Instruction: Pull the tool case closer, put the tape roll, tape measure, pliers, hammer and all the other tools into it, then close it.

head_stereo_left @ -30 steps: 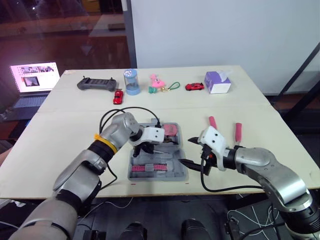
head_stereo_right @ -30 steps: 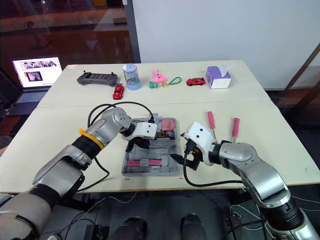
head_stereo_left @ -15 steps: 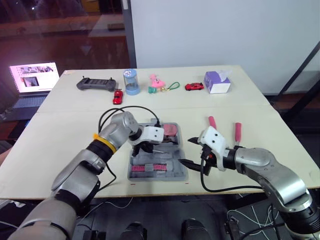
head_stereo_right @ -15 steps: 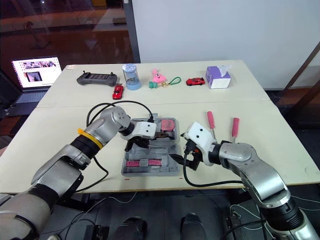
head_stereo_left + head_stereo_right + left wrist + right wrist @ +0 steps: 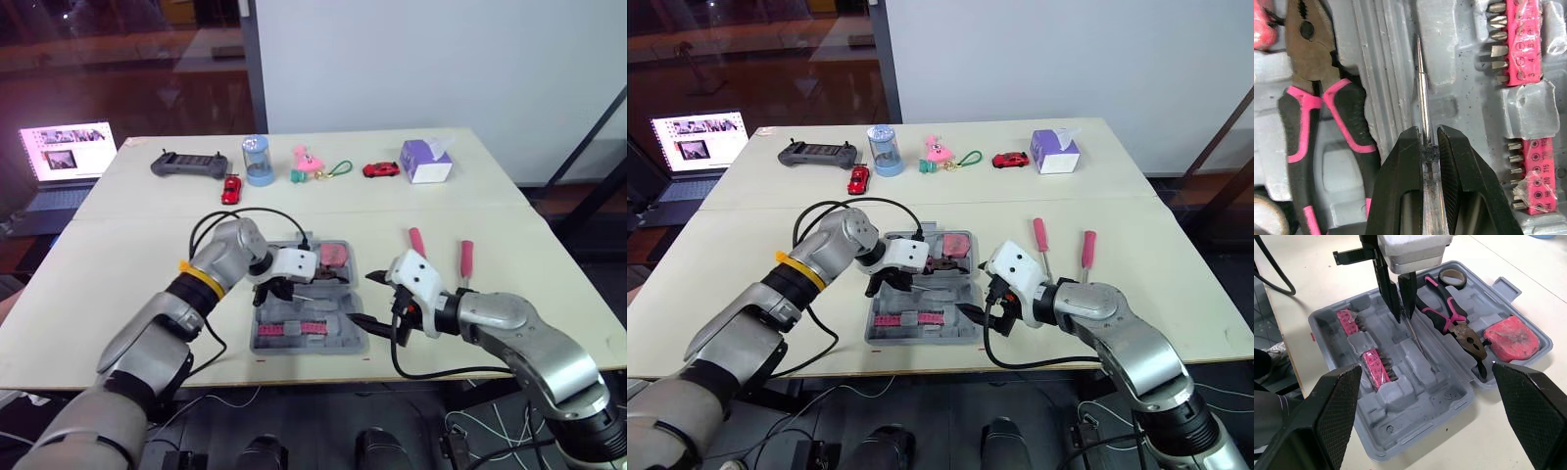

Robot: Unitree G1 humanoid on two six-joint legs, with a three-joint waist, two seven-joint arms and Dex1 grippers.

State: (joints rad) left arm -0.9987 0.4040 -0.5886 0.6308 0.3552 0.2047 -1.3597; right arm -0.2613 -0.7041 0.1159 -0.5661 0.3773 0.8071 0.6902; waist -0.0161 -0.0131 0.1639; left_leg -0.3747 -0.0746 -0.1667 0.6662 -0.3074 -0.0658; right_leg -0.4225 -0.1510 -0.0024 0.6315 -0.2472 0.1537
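The grey tool case (image 5: pixel 359 342) lies open at the table's front middle. Inside it are pink-handled pliers (image 5: pixel 1452 320), a tape roll (image 5: pixel 1452 278), a red tape measure (image 5: pixel 1511 338) and pink bit strips (image 5: pixel 1374 364). My left gripper (image 5: pixel 279 292) hangs over the case's middle, shut on a thin screwdriver (image 5: pixel 1421 98) whose shaft points down at a moulded slot. Beside the case's right edge, my right gripper (image 5: pixel 367 323) is open and holds nothing. Two pink-handled tools (image 5: pixel 415 239) (image 5: pixel 467 257) lie on the table right of the case.
Along the far edge of the table stand a game controller (image 5: pixel 189 164), a red toy car (image 5: pixel 231 189), a blue cylinder (image 5: pixel 258 160), a pink toy (image 5: pixel 306 160), another red car (image 5: pixel 381 169) and a tissue box (image 5: pixel 426 161). A laptop (image 5: pixel 67 149) sits far left.
My left gripper with the screwdriver has shifted slightly left over the case. The right arm has barely moved.
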